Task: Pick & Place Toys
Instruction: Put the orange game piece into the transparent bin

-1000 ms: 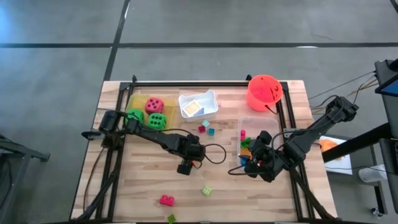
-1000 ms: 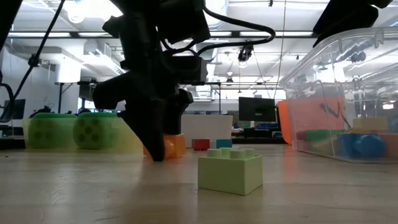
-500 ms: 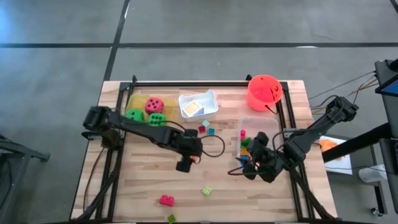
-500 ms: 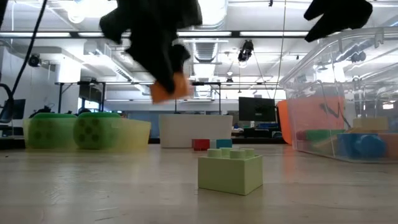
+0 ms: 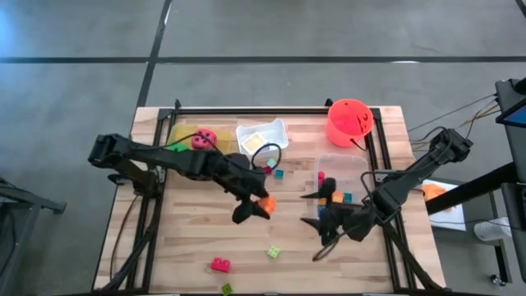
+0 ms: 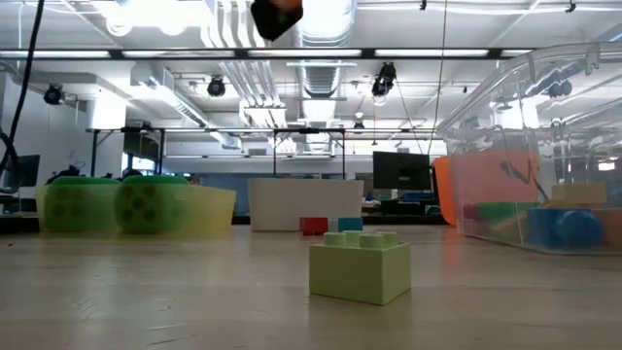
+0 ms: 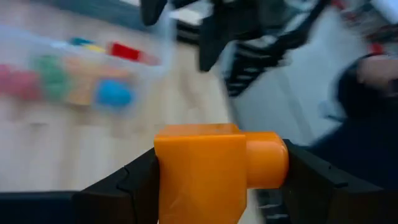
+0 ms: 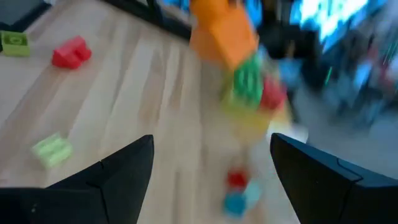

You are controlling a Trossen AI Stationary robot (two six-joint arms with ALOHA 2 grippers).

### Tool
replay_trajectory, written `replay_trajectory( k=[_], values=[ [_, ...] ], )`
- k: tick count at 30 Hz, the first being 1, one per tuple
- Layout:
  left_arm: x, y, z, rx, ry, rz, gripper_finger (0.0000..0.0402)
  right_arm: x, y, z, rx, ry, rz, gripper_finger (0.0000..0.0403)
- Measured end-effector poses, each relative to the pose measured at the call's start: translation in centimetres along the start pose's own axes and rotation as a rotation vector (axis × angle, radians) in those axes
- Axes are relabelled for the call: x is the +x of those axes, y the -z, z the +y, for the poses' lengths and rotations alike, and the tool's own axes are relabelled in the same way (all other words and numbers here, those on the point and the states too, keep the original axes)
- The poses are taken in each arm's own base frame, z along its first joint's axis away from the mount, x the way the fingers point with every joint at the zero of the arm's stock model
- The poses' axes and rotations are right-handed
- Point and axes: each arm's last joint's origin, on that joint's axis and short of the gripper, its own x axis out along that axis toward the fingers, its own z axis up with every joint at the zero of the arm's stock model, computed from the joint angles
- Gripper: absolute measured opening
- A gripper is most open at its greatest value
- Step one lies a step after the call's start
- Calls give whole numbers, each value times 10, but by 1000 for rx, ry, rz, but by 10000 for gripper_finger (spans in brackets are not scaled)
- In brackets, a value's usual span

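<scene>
- My left pincer (image 5: 261,206) is clamped on an orange brick (image 7: 208,171), fingers on two opposite faces, one stud sticking out to the side. It is well clear of the tabletop (image 5: 189,247), mid-table; I read this as a carry, lifted high so it clears the loose pieces.
- In the low view only the tip of that load (image 6: 276,14) shows at the upper edge.
- Likely destination is the clear tray (image 5: 355,168) near my right arm, which already holds coloured bricks. That is a guess from the sorting so far.
- My right pincer (image 5: 325,233) hangs beside that tray with fingers spread wide and nothing between them. It sits right at the tray's near side, so it is the main thing in the way of a drop there.
- Still loose on the tabletop: light green brick (image 5: 273,252), red brick (image 5: 220,265), another green one (image 5: 226,289) at the near edge, plus a red and a teal piece (image 5: 274,170) by the white tray (image 5: 275,146).
- White tray holds a flat card (image 5: 256,141). Yellow tray (image 5: 182,131) holds the pink-red die (image 5: 202,140); my left arm covers most of the rest of it.
- Orange-red bucket (image 5: 348,122) stands at the far right corner, out of the path.
</scene>
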Motion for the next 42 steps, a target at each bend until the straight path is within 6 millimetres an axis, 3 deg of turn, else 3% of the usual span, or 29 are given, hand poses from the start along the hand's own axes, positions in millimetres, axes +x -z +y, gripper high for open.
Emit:
replay_trajectory(
  k=[4, 10, 22, 36, 42],
  values=[
    [2, -5, -5, 2, 102, -39, 245, 6, -19, 5, -213, 29, -153, 317],
    [1, -10, -8, 6, 136, -78, 245, 12, -31, 8, -338, 74, -254, 317],
    [0, -12, -10, 55, 166, -76, 245, 36, -62, -16, -286, -46, -327, 317],
    [0, -13, -12, 93, 234, -72, 245, 73, -82, -12, -334, -186, -119, 315],
    [0, -12, -12, 100, 236, -65, 245, 76, -87, -12, -341, -198, -109, 256]
  ],
)
